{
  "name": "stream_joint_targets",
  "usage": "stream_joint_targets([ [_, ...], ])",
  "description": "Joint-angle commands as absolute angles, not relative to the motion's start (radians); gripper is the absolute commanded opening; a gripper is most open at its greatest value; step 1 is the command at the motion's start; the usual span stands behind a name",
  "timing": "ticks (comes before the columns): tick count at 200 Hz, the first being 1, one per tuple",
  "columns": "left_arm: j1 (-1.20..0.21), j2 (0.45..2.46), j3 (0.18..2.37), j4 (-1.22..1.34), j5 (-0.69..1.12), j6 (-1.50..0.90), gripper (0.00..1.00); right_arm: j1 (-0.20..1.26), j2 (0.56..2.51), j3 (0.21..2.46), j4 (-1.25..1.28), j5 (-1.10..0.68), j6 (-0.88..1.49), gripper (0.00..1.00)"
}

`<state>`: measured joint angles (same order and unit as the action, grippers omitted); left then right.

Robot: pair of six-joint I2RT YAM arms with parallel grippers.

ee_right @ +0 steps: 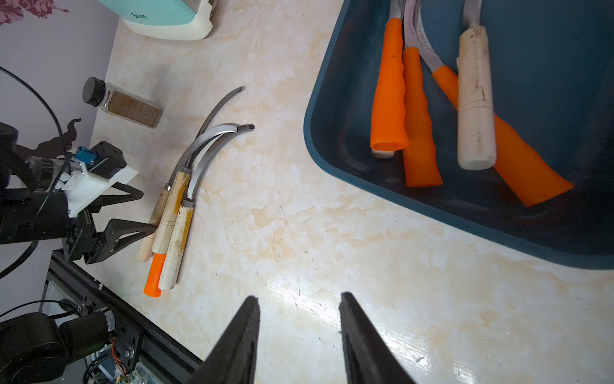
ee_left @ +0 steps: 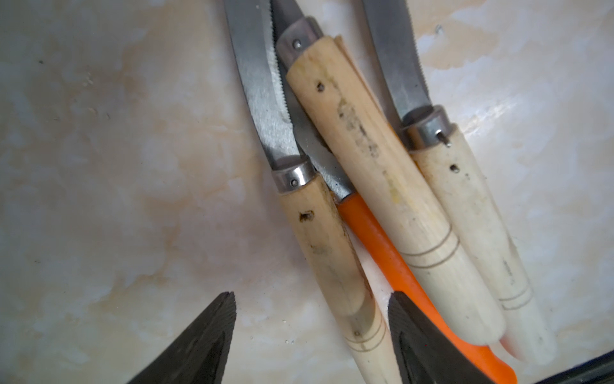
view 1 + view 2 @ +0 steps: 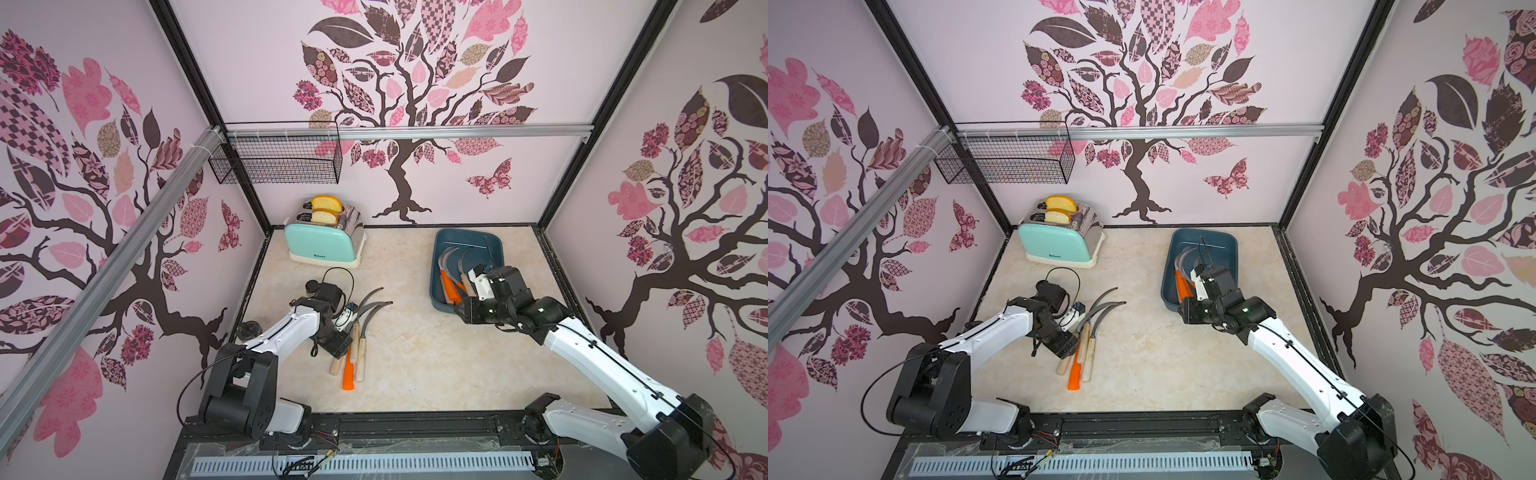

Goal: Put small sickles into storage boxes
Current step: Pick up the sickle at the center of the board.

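Marble tabletop (image 3: 415, 365) carries four loose sickles (image 3: 361, 353). My left gripper (image 2: 311, 296) stands spread astride one wooden handle, though its arm hides this in both top views. My right gripper (image 1: 299, 296) is spread and empty beside the storage box (image 1: 319, 133), whose stored sickles (image 1: 388, 93) my wrist partly covers from above.

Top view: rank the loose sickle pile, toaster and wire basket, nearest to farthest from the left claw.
1. The loose sickle pile, right under the left claw.
2. The toaster, farther back on the table.
3. The wire basket, hung high behind the toaster.
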<state>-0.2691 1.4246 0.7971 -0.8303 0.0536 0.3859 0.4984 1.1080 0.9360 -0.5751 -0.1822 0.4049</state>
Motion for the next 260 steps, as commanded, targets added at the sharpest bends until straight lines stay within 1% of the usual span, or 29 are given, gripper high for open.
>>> stream_joint_targets([
  [1, -0.271, 1.441, 0.79, -0.818, 0.062, 0.382, 0.77, 0.506, 1.113, 0.963, -0.587, -0.171, 0.405, 0.44],
  [40, -0.272, 1.463, 0.79, -0.8, 0.042, 0.368, 0.77, 0.505, 1.118, 0.964, -0.588, -0.17, 0.402, 0.43],
  [96, -0.273, 1.523, 0.8, -0.793, 0.05, 0.375, 0.71, 0.506, 1.118, 0.966, -0.591, -0.166, 0.396, 0.43],
  [107, -0.274, 1.534, 0.808, -0.792, 0.045, 0.374, 0.69, 0.506, 1.118, 0.964, -0.588, -0.163, 0.393, 0.43],
  [151, -0.275, 1.545, 0.819, -0.789, 0.034, 0.375, 0.69, 0.504, 1.124, 0.965, -0.59, -0.161, 0.39, 0.43],
  [168, -0.275, 1.55, 0.816, -0.785, 0.032, 0.371, 0.67, 0.506, 1.123, 0.968, -0.592, -0.158, 0.388, 0.43],
  [193, -0.276, 1.56, 0.814, -0.786, 0.033, 0.365, 0.63, 0.506, 1.123, 0.969, -0.593, -0.158, 0.387, 0.43],
  [219, -0.278, 1.562, 0.816, -0.792, 0.033, 0.368, 0.57, 0.504, 1.12, 0.968, -0.594, -0.156, 0.387, 0.43],
  [226, -0.278, 1.559, 0.818, -0.794, 0.034, 0.369, 0.53, 0.505, 1.118, 0.966, -0.594, -0.156, 0.387, 0.43],
  [246, -0.278, 1.559, 0.819, -0.796, 0.036, 0.365, 0.51, 0.506, 1.115, 0.968, -0.596, -0.155, 0.388, 0.43],
  [260, -0.278, 1.557, 0.821, -0.795, 0.037, 0.365, 0.45, 0.505, 1.112, 0.968, -0.597, -0.155, 0.388, 0.43],
])
